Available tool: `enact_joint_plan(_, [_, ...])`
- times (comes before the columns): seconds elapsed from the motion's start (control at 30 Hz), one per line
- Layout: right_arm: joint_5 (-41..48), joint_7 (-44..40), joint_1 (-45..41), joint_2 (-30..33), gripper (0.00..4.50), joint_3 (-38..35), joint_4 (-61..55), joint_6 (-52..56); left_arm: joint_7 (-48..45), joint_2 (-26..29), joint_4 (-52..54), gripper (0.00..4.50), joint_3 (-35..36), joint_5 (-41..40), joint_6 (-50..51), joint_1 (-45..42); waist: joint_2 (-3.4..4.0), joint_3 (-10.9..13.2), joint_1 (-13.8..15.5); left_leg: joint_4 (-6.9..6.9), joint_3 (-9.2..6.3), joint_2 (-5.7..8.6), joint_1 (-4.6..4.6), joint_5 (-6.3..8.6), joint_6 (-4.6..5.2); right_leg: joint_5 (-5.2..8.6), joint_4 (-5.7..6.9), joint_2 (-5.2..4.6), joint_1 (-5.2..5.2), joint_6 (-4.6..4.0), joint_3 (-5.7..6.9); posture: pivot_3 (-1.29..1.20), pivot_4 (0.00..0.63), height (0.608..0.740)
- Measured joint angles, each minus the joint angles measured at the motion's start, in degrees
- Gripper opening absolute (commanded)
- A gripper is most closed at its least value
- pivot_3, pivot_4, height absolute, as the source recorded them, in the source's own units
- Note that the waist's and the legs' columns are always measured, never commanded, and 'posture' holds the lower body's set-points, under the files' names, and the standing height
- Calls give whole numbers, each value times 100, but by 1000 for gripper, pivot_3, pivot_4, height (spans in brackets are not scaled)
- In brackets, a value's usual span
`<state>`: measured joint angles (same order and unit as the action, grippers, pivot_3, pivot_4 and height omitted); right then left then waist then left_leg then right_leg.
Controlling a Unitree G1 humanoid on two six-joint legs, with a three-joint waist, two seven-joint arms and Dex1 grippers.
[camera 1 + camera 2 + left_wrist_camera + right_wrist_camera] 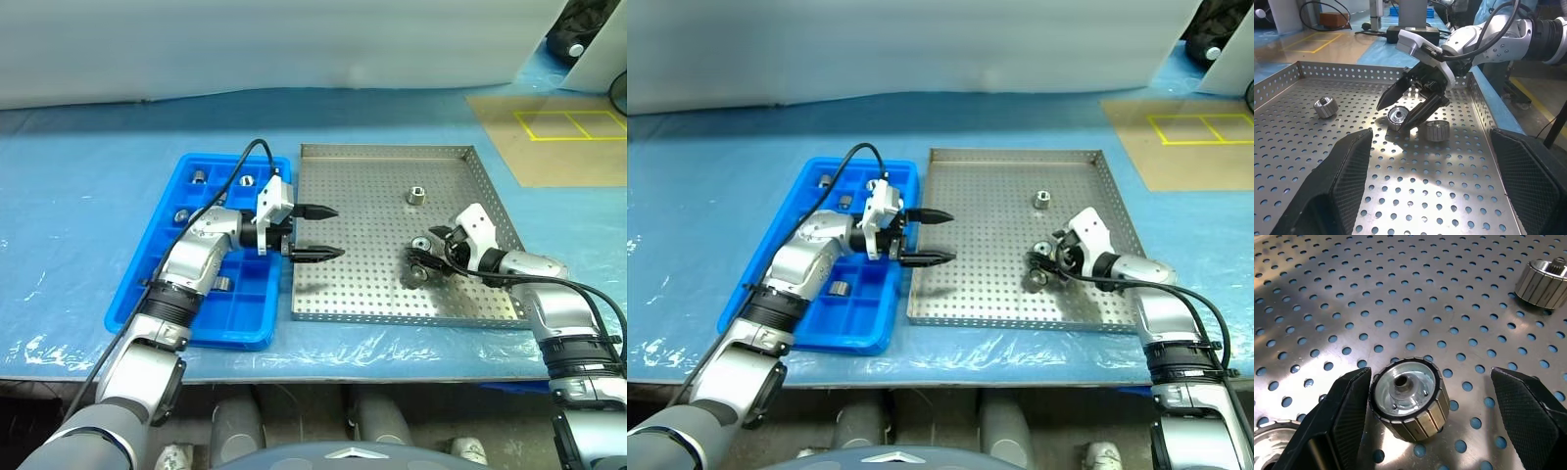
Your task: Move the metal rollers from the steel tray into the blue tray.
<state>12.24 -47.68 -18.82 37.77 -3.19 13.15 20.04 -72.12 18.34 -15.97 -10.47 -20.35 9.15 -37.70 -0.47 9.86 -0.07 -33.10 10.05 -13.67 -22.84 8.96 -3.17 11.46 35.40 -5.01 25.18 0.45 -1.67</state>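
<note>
**Right tool astride a roller, left tool waiting open**

Nearest the camera, the near rim of the steel tray point(392, 318) lies along the blue-covered tabletop point(88, 186), with the blue tray point(171, 255) touching its left side. Over the right near part of the steel tray, the right tool point(421, 259) sits low with its jaws spread wide around one metal roller point(1408, 399). That roller sits round face up on the perforated floor; one finger point(1344, 404) is just beside it, the other well apart, so nothing is gripped. A second roller point(1437, 130) lies just beside the first, and a third point(416, 194) rests alone towards the far side of the tray. The left tool point(315, 232) hangs level over the steel tray's left edge, pointing right, jaws wide apart and empty. Several rollers point(245, 180) already sit in compartments of the blue tray.
</note>
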Motion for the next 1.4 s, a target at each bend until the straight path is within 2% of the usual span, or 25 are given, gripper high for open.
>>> enact_joint_plan(0.07, [0,0,-7,-7,4016,0,4,-31,12,0,0,4038,0,8,0,0,0,0,0,0,0,0,0,0,1,0,-1,0,0,0,0,-276,150,740])
enact_joint_plan(0.17, [-4,26,-7,-56,3403,0,10,-83,16,-1,1,4077,0,19,-1,0,0,0,0,0,0,0,0,0,1,0,-1,0,0,0,0,-279,150,740])
enact_joint_plan(0.2, [-6,39,-7,-88,3403,0,10,-89,16,-1,1,4077,0,21,-1,0,0,0,-1,0,0,0,0,0,1,0,-1,0,0,0,0,-278,150,740])
enact_joint_plan(0.33, [-14,38,-3,-122,2399,2,10,-118,16,-1,1,4077,0,28,-1,0,0,0,0,0,1,0,-1,1,1,0,-2,0,0,0,0,-278,150,740])
enact_joint_plan(0.4, [-37,50,-3,-124,1719,2,10,-131,18,-1,0,4077,0,31,-2,0,0,0,-1,1,0,0,-1,1,1,0,-3,0,0,0,0,-277,150,740])
enact_joint_plan(0.43, [-51,70,-4,-128,1627,1,10,-136,22,-1,0,4077,0,34,-5,0,0,0,0,1,0,0,-1,1,1,0,-4,0,0,0,0,-277,150,740])
enact_joint_plan(0.73, [-126,171,-163,-173,1634,20,34,-145,49,237,40,4077,142,-12,89,-1,0,0,-24,4,2,0,-3,1,1,0,-7,1,4,0,0,-242,150,740])
enact_joint_plan(1.0, [31,-451,-946,-297,1634,487,-694,209,-193,1367,940,4077,736,-536,925,233,3,1,-11,26,2,-6,-2,-1,-3,2,-12,7,10,-3,4,-124,150,740])
enact_joint_plan(1.17, [72,-897,-1669,-820,1634,1083,-730,283,-165,1938,1364,4077,1044,-650,1155,802,4,2,85,38,2,-13,-3,-6,-11,3,-14,7,16,-4,10,-11,150,740])
enact_joint_plan(1.3, [68,-1141,-2110,-1289,1634,1442,-584,164,36,2150,1704,4077,1330,-722,1225,1109,4,2,200,46,0,-14,-4,-9,-17,6,-13,1,17,-9,18,92,150,740])
enact_joint_plan(1.33, [68,-1201,-2177,-1355,1634,1542,-564,115,94,2171,1786,4077,1391,-746,1250,1152,4,3,305,51,-1,-12,-8,-9,-18,9,-14,0,15,-14,25,115,150,740])
enact_joint_plan(1.4, [44,-1371,-2422,-1723,1634,1692,-204,-21,345,2404,2156,4077,1777,-794,1372,1729,1,3,408,50,-1,-12,-13,-9,-19,11,-16,-3,20,-16,27,146,150,740])
